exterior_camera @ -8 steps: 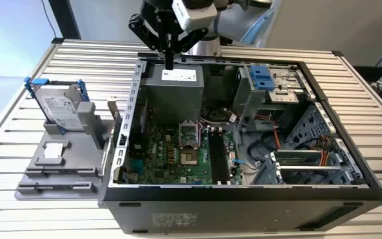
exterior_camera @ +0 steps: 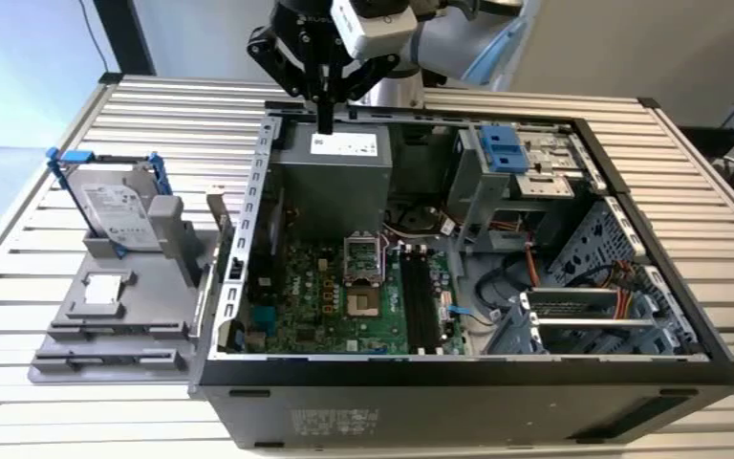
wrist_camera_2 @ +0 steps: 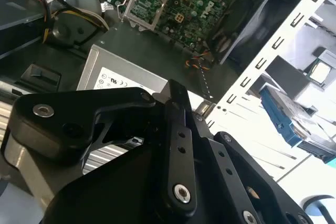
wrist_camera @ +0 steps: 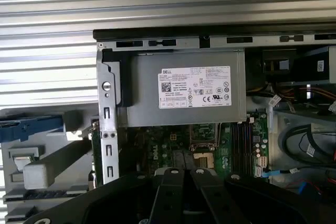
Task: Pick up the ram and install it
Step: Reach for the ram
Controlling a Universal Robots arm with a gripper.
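My gripper (exterior_camera: 325, 122) hangs at the back of the open computer case (exterior_camera: 260, 191), its tip just above the grey power supply (exterior_camera: 335, 172). The black fingers (wrist_camera_2: 177, 145) are pressed together, shut, and I see nothing between them. A thin dark grey-green strip that looks like the ram (exterior_camera: 218, 218) stands edge-on at the right end of the grey holder, against the outside of the case wall; in the first wrist view it is a narrow green sliver (wrist_camera: 93, 148). The long black motherboard slots (exterior_camera: 420, 298) lie inside the case.
A silver hard drive in a blue-trimmed frame (exterior_camera: 112, 206) stands on the grey holder (exterior_camera: 112, 330) at the exterior view's left, with a small square silver chip (exterior_camera: 103, 290) in front of it. Drive cages and cables (exterior_camera: 558, 287) fill the case's right half. A slatted table (exterior_camera: 35, 421) lies underneath.
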